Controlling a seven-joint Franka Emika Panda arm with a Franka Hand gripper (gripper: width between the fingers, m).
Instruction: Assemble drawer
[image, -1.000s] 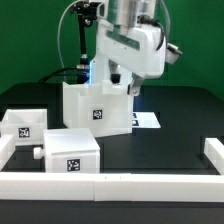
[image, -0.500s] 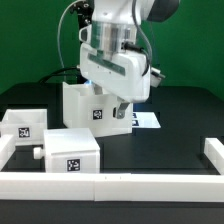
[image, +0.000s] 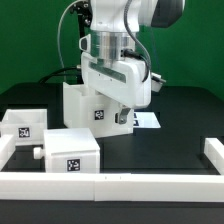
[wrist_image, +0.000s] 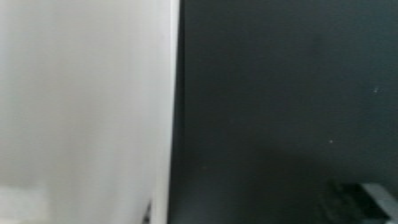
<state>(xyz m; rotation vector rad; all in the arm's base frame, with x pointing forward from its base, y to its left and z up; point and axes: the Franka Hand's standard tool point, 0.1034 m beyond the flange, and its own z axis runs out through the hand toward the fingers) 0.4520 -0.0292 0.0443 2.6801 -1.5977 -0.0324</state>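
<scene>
Two shallow white plastic trays with square tags lie on the black table (image: 170, 150), toward the exterior view's left: a far-left tray (image: 22, 125) and a nearer tray (image: 72, 150). Behind them stands the tall white cube-like casing (image: 85, 105). The gripper (image: 122, 113) hangs at the casing's right wall, and its fingers stand wide apart.

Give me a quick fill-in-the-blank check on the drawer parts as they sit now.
1. The gripper hangs at the tall white ___.
2. Counting the nearer tray and the farther tray, ___ trays lie outside the casing.
3. The nearer tray's knob faces the exterior view's ___.
Missing words: casing; two; left.
</scene>
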